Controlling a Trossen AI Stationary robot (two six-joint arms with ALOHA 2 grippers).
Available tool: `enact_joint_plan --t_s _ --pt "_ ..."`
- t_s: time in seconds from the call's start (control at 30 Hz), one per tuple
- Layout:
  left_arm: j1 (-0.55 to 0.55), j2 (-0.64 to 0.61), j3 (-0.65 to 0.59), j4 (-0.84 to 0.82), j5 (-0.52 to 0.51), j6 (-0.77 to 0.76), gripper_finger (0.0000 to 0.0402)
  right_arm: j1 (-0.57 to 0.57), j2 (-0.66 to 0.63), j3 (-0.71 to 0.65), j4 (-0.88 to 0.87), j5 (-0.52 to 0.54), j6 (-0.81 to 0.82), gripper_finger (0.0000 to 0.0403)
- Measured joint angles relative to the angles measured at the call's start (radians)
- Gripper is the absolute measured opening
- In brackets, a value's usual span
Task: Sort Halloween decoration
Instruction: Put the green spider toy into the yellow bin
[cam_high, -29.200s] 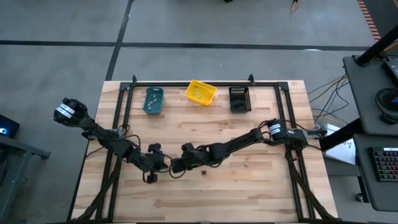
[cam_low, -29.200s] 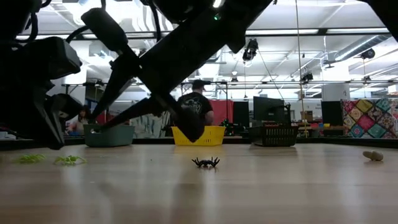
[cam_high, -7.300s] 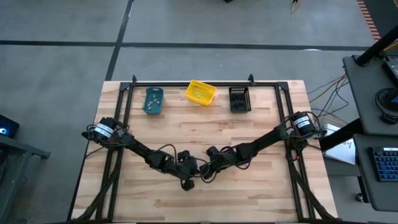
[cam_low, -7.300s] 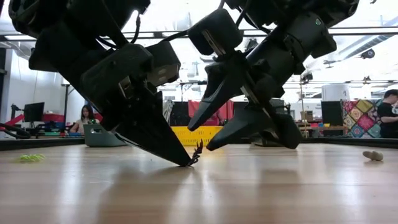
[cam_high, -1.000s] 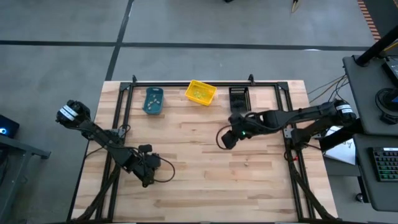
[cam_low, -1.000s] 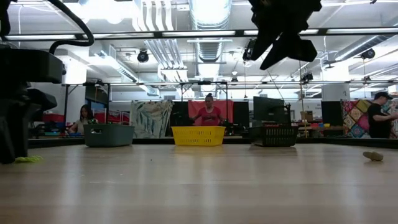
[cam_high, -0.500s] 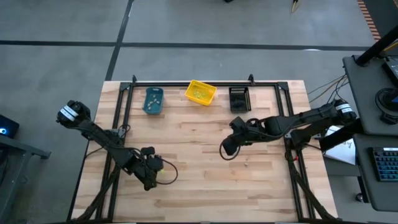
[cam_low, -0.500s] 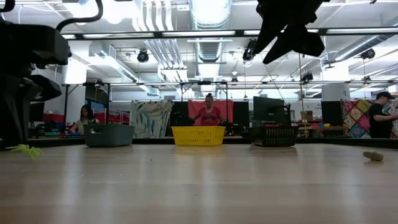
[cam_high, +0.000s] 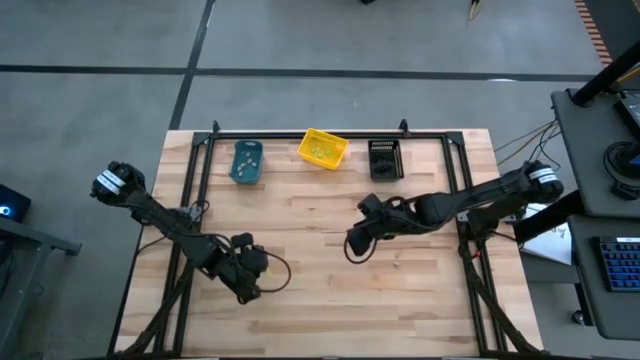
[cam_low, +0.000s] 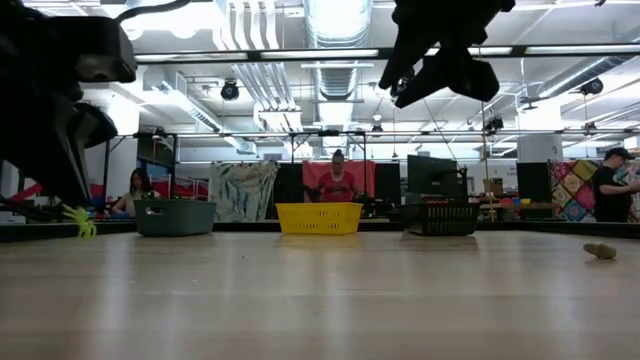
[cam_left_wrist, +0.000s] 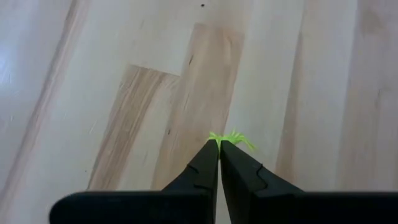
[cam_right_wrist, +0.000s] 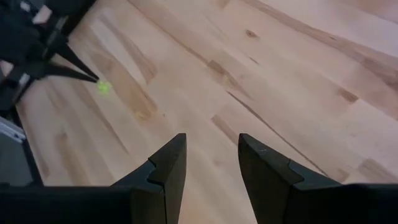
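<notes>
A tiny yellow-green spider decoration (cam_left_wrist: 235, 138) sticks out at the tips of my left gripper (cam_left_wrist: 219, 142), which is shut on it over the table's near left part (cam_high: 248, 292). In the low view the spider (cam_low: 78, 222) hangs just above the wood. The right wrist view shows it too (cam_right_wrist: 102, 87). My right gripper (cam_right_wrist: 211, 146) stands open and empty above the table's middle (cam_high: 352, 246). My left gripper pinches the spider between its two fingertips (cam_left_wrist: 210, 152); the thin green legs (cam_left_wrist: 242, 142) splay out past the tips. The fingers slant down from the table's left side. The spider is lifted clear of the table.
Along the far edge stand a teal bin (cam_high: 246, 161), a yellow bin (cam_high: 322, 148) and a black bin (cam_high: 385, 158), each with small things inside. A small pale thing (cam_low: 600, 250) lies on the table at the right. People stand in the room beyond.
My left gripper has shut on the green spider, which lay on the table, and has risen with it, so the spider now hangs clear of the wood. My right gripper, still open, has moved from near the black bin toward the table's near edge and a little left.
</notes>
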Motion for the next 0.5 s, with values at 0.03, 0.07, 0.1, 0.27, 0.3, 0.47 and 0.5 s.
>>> enact_joint_plan --t_s 0.03,0.07,0.1,0.27,0.3,0.47,0.5 --pt "0.001 0.000 0.000 0.001 0.000 -0.007 0.0000 0.000 0.004 0.000 0.000 -0.004 -0.013 0.0137" --pt "0.002 0.000 0.000 0.001 -0.001 -0.023 0.0000 0.000 0.009 0.000 0.001 -0.006 -0.025 0.0137" --pt "0.003 0.000 0.000 0.000 -0.002 -0.049 0.0000 -0.001 0.012 0.000 0.001 -0.013 -0.036 0.0137" --pt "0.005 0.000 -0.004 0.000 0.000 -0.101 0.0022 -0.008 0.025 0.000 0.018 -0.052 -0.055 0.0137" --pt "0.005 0.000 -0.007 0.000 0.006 -0.101 0.0029 -0.007 0.026 0.000 0.026 -0.057 -0.050 0.0137" --pt "0.003 0.000 -0.015 -0.035 0.024 -0.099 0.0070 -0.006 0.029 -0.001 0.070 -0.077 -0.004 0.0137" --pt "0.000 0.000 -0.018 -0.046 0.024 -0.090 0.0077 -0.004 0.029 -0.001 0.084 -0.079 0.014 0.0137"
